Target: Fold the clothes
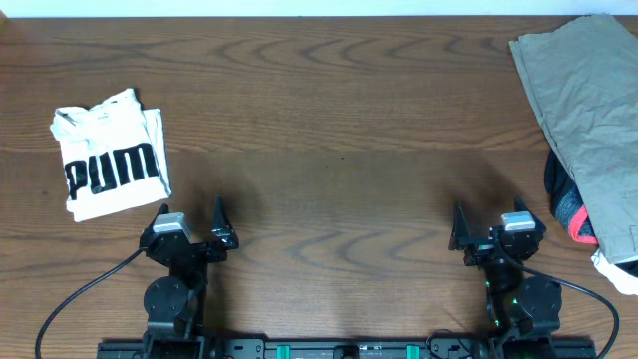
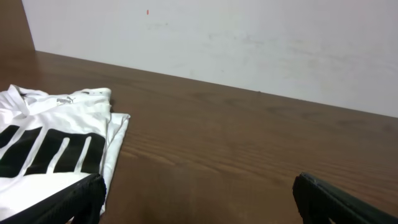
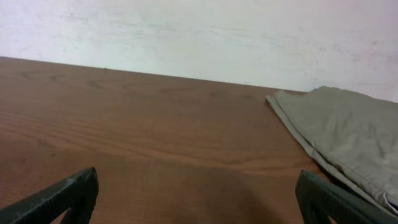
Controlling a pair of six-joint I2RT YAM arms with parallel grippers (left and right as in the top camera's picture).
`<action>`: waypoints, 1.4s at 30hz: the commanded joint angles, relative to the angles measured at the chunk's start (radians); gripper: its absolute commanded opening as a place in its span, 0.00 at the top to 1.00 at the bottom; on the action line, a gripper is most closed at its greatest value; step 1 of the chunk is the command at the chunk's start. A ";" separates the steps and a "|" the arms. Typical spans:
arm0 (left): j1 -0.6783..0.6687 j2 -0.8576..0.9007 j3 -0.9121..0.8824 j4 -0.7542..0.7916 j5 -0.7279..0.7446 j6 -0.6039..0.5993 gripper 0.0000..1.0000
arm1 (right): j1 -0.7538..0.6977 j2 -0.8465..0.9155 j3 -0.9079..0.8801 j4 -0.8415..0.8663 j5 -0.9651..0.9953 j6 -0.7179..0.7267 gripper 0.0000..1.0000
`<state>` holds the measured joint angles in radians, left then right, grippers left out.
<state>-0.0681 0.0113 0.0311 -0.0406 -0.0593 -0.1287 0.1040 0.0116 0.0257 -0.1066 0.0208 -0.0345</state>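
The khaki grey-green shorts (image 1: 588,110) lie spread at the table's far right, partly running off the frame edge; they also show at the right of the right wrist view (image 3: 348,140). My left gripper (image 1: 191,221) is open and empty near the table's front left, with its fingertips apart (image 2: 199,199) over bare wood. My right gripper (image 1: 488,227) is open and empty near the front right, left of the shorts, its fingertips apart (image 3: 199,196) over bare wood.
A folded white T-shirt with black lettering (image 1: 110,155) lies at the left, just beyond my left gripper (image 2: 50,143). A dark and red garment (image 1: 568,199) and a bit of white cloth (image 1: 618,269) lie under the shorts' near edge. A pale wall (image 2: 217,37) stands behind the table.
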 commanded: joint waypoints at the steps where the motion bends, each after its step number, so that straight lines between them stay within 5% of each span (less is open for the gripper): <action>1: 0.004 -0.001 -0.027 -0.026 -0.002 0.016 0.02 | -0.012 -0.004 -0.006 0.002 -0.006 -0.011 0.01; 35: 0.004 -0.001 -0.019 -0.030 0.014 -0.031 0.02 | -0.012 -0.003 0.005 -0.014 -0.008 0.034 0.01; 42: 0.004 0.042 0.162 -0.241 0.052 -0.034 0.02 | -0.012 0.063 0.178 -0.214 0.144 0.062 0.01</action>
<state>-0.0681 0.0254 0.1093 -0.2398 -0.0246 -0.1539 0.1040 0.0380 0.1162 -0.2905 0.0761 -0.0074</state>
